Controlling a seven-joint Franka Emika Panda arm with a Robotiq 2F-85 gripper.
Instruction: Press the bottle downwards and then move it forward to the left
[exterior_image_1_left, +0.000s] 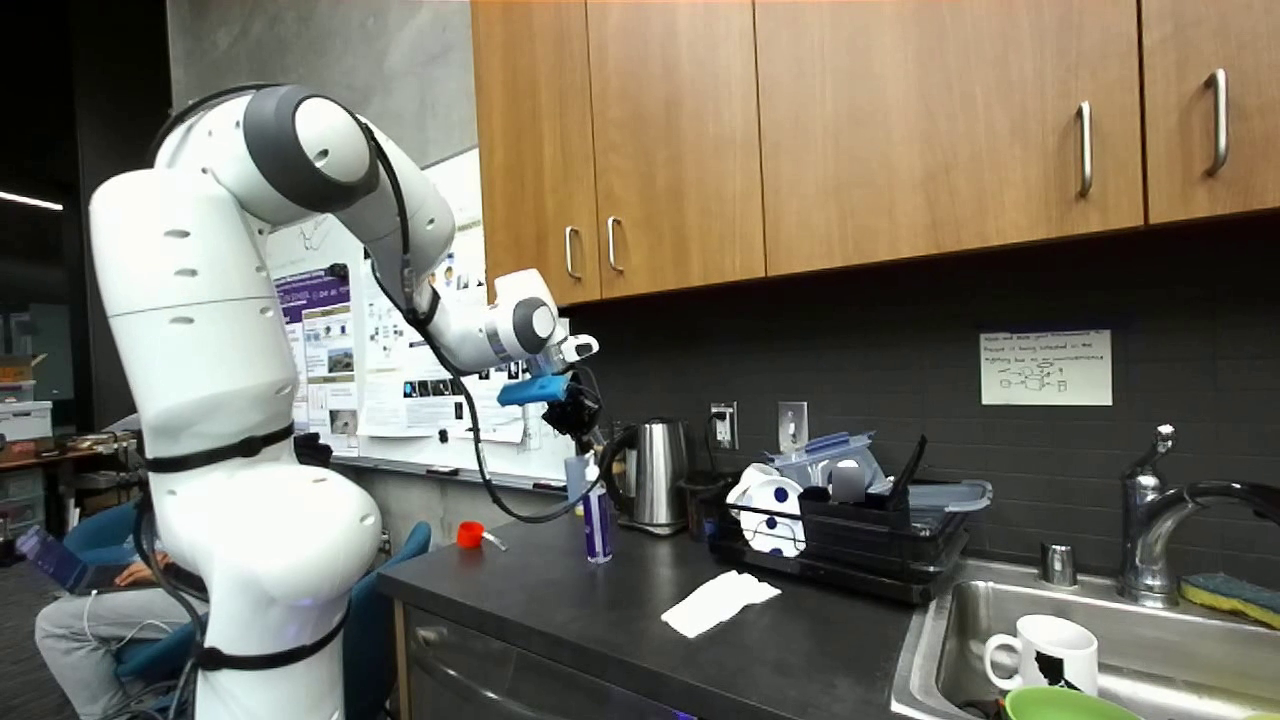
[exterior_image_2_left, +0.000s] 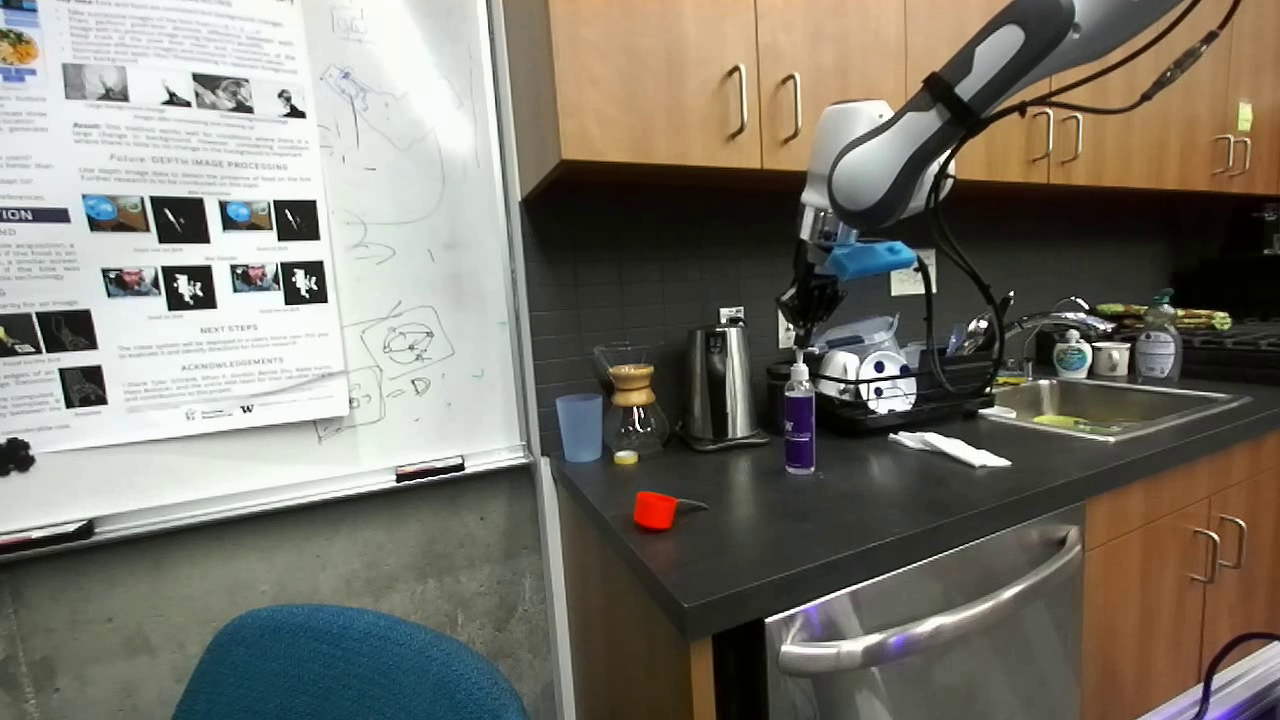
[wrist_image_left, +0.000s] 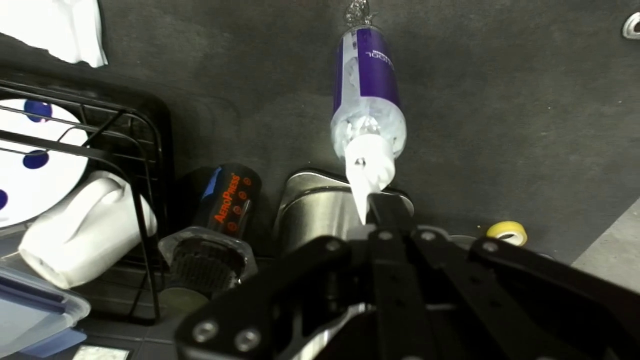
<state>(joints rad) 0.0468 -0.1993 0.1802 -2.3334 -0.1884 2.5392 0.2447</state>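
- The bottle (exterior_image_2_left: 800, 430) stood on the counter (exterior_image_2_left: 750, 540), in front of the kettle (exterior_image_2_left: 720, 380).
- To its left, in both exterior views, I saw a scoop (exterior_image_2_left: 655, 510).
- To its right lay a paper towel (exterior_image_1_left: 718, 603), before the dish rack (exterior_image_1_left: 870, 550).
- The dish rack, a plate (exterior_image_1_left: 772, 500) in it, stood right of the kettle; right of that was the sink (exterior_image_1_left: 968, 625), a mug (exterior_image_1_left: 1050, 648) in it.
- In an exterior view, the carafe (exterior_image_2_left: 635, 425) stood left of the kettle, the tumbler (exterior_image_2_left: 580, 428) left of the carafe.

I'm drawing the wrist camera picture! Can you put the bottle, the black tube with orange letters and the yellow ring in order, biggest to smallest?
In the wrist view:
1. bottle, the longest
2. black tube
3. yellow ring, clearly smallest
Nearness may make the bottle look bigger.
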